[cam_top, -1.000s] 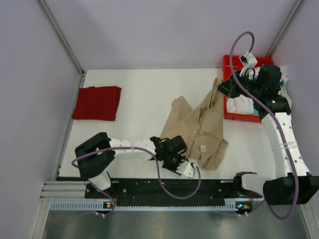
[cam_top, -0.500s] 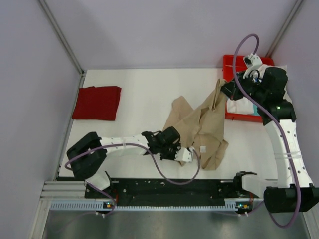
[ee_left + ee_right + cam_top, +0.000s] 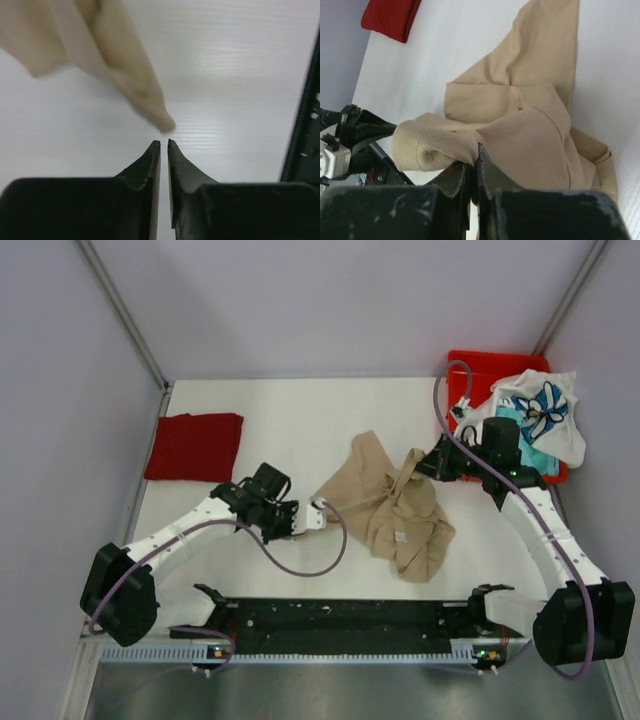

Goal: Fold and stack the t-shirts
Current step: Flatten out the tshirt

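On the white desk the tan t-shirt lies crumpled and creased at centre; the dark red t-shirt sits folded at far left. The right hand is clamped on a raised tan fold; the left hand, fingers together, holds nothing beside a tan corner

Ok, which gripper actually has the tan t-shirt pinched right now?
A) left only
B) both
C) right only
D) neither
C: in the right wrist view a fold of the tan t-shirt is clamped in the right gripper, while the left gripper is shut on nothing, with a tip of the cloth lying just ahead of it.
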You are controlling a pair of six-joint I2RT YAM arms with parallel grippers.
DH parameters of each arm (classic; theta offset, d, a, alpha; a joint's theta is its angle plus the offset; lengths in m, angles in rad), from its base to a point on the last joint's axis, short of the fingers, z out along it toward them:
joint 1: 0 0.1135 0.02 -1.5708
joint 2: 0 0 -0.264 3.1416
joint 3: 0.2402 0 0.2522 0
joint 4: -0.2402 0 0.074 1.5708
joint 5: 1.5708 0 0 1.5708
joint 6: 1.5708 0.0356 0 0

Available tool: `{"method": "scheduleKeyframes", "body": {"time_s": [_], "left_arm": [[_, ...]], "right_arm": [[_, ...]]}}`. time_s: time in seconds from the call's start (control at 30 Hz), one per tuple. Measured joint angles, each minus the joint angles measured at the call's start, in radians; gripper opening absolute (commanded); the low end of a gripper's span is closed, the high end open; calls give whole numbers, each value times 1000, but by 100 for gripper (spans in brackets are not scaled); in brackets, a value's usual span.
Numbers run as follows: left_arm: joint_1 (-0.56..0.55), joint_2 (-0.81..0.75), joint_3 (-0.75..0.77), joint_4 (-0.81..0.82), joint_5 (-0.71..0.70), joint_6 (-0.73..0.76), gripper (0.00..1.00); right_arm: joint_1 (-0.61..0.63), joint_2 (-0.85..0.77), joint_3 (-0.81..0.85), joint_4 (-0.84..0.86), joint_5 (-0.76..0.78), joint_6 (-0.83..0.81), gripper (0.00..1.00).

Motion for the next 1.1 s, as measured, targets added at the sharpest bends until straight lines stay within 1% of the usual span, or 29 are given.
{"method": "scheduleKeyframes", "body": {"time_s": [0.03,0.07,0.1,0.17,0.2,0.23,0.33,0.4,0.47,0.5,0.6,0.8,0.83,0.93,1.0,1.03,1.07,1.1], "left_arm": [[-1,0,-14,-56,16,31,64],[-2,0,-24,-108,29,61,80],[-3,0,-31,-160,42,80,85],[-6,3,-34,-218,57,91,87],[-7,8,-34,-224,62,82,96],[-8,14,-34,-217,64,67,99],[-21,47,-34,-164,64,-9,99],[-68,63,-43,-98,50,-64,99],[-165,58,-77,-16,18,-93,96],[-245,56,-103,30,-7,-104,96],[-374,72,-146,101,-19,-109,96],[-390,159,-138,224,-96,-127,93],[-390,164,-134,241,-105,-130,92],[-390,177,-130,275,-107,-132,83],[-393,198,-114,278,-105,-136,69],[-394,211,-104,280,-106,-140,58],[-394,228,-91,286,-107,-143,41],[-395,244,-79,293,-108,-142,20]], "right_arm": [[0,8,-13,8,-1,8,0],[0,15,-19,15,-2,16,0],[0,23,-20,20,-2,21,0],[1,32,-20,41,-2,31,0],[1,33,-20,48,-3,34,0],[2,33,-20,53,-3,35,0],[2,33,-20,66,-3,34,0],[2,32,-20,69,-3,34,0],[2,30,-20,69,0,33,0],[2,28,-20,69,1,33,0],[2,26,-20,69,3,32,0],[2,26,-20,66,8,30,0],[2,26,-20,66,9,29,0],[2,23,-20,66,14,23,0],[2,19,-19,65,17,21,0],[2,19,-19,64,18,18,0],[2,19,-18,63,18,15,0],[2,19,-17,61,18,14,0]]}}
